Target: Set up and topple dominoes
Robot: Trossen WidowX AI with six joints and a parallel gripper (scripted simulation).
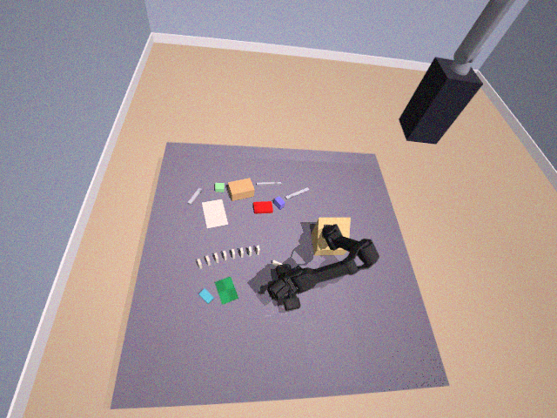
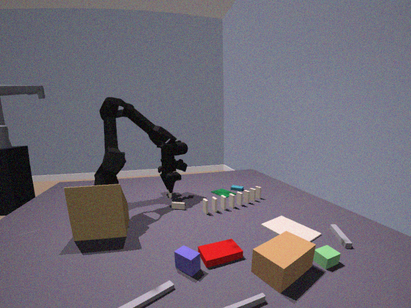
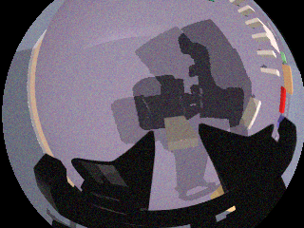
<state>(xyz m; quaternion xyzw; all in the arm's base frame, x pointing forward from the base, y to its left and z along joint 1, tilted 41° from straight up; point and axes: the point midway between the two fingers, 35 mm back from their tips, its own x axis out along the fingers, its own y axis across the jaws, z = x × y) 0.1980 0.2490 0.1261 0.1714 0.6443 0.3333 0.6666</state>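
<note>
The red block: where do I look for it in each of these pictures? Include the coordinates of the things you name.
Top: the red block (image 1: pixel 263 207) (image 2: pixel 220 252) (image 3: pixel 282 100) is near the centre, slightly left.
Exterior: low in the picture, just right of centre.
Wrist: a narrow red strip by the right edge, about mid-height.
Shared landmark: the row of standing dominoes (image 1: pixel 232 253) (image 2: pixel 232 201) (image 3: pixel 260 36).

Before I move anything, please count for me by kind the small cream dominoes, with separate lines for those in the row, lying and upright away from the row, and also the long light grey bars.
Cream rectangular dominoes standing in the row: 8
Cream domino lying on its side: 1
Cream domino upright away from the row: 1
Long light grey bars: 3
Total: 13
</note>
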